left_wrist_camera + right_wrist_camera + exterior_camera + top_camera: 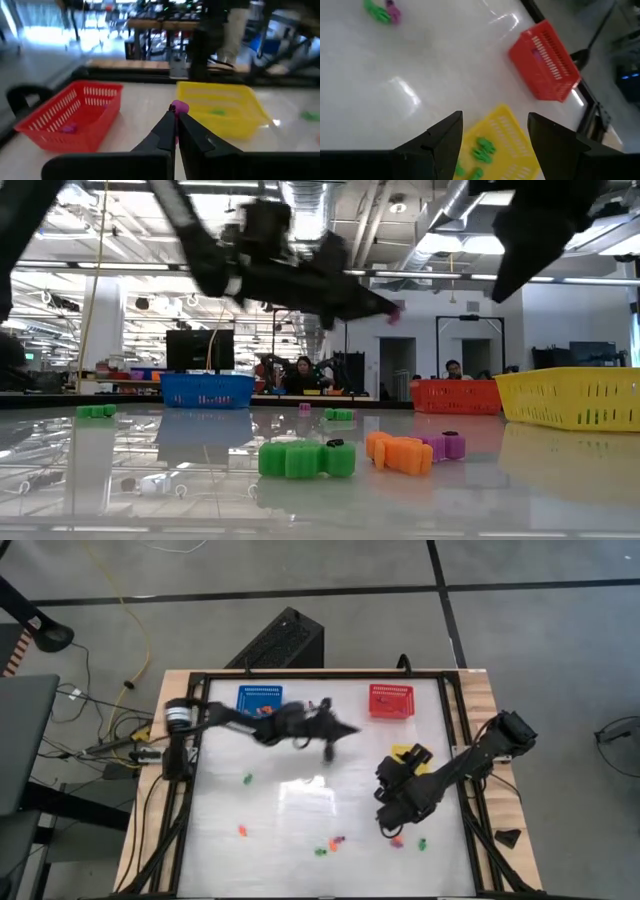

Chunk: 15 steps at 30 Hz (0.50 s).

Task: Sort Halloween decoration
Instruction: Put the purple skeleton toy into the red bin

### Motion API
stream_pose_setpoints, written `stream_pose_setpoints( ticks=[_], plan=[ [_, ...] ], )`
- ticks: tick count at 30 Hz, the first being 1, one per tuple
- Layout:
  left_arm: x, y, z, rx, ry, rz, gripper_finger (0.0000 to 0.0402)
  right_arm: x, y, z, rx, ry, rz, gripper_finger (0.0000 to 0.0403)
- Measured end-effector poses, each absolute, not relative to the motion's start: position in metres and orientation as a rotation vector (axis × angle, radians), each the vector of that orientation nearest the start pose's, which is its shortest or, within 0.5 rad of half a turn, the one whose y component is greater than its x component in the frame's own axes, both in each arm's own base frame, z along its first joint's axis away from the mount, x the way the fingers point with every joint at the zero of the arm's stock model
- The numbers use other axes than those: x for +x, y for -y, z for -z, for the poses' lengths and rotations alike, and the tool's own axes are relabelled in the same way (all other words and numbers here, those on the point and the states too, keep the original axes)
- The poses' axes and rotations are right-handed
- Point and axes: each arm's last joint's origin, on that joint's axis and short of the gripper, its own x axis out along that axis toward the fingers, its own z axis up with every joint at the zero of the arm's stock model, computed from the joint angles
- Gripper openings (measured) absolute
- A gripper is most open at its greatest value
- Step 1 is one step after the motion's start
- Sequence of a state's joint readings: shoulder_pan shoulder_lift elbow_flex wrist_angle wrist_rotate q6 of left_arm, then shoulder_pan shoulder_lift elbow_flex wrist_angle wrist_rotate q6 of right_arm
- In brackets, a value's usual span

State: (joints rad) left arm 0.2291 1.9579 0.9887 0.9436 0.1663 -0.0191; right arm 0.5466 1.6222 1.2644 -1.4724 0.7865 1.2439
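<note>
My left gripper (176,116) reaches level over the table's far middle (352,730), shut on a small purple trinket (179,107). It points at the red basket (75,115) and the yellow basket (220,112). My right gripper (495,132) hangs open with nothing in it, tilted down over the yellow basket (403,753). It shows dark at the low view's top right (540,230). Loose trinkets lie on the table: green (300,458), orange (400,453) and purple (447,445). My left gripper pinches the purple trinket (394,315) between the free ends of its two fingers. The fingers come level from the table's left side. The trinket sticks out past the fingertips (167,125), lifted well clear of the table.
The blue basket (260,698) stands at the far left and the red basket (390,700) at the far right. A purple piece (69,128) lies in the red one and green pieces (482,150) in the yellow. More trinkets (247,778) (242,831) dot the near half.
</note>
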Motion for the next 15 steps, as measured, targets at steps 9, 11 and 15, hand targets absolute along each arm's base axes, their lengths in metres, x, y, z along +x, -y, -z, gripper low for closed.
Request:
stream_pose_setpoints(
  ticks=[9,11,15],
  plan=[
    [0.483,-0.18,-0.179,-0.278,-0.22,-0.182,0.0,0.223,-0.122,-0.255,-0.136,-1.015,0.944,0.0255],
    [0.494,-0.191,-0.175,-0.324,-0.239,-0.192,0.0,0.222,-0.124,-0.255,-0.148,-1.011,0.935,0.0255],
    [0.513,-0.201,-0.175,-0.384,-0.223,-0.162,0.0,0.221,-0.126,-0.256,-0.193,-0.965,0.923,0.0255]
  ],
)
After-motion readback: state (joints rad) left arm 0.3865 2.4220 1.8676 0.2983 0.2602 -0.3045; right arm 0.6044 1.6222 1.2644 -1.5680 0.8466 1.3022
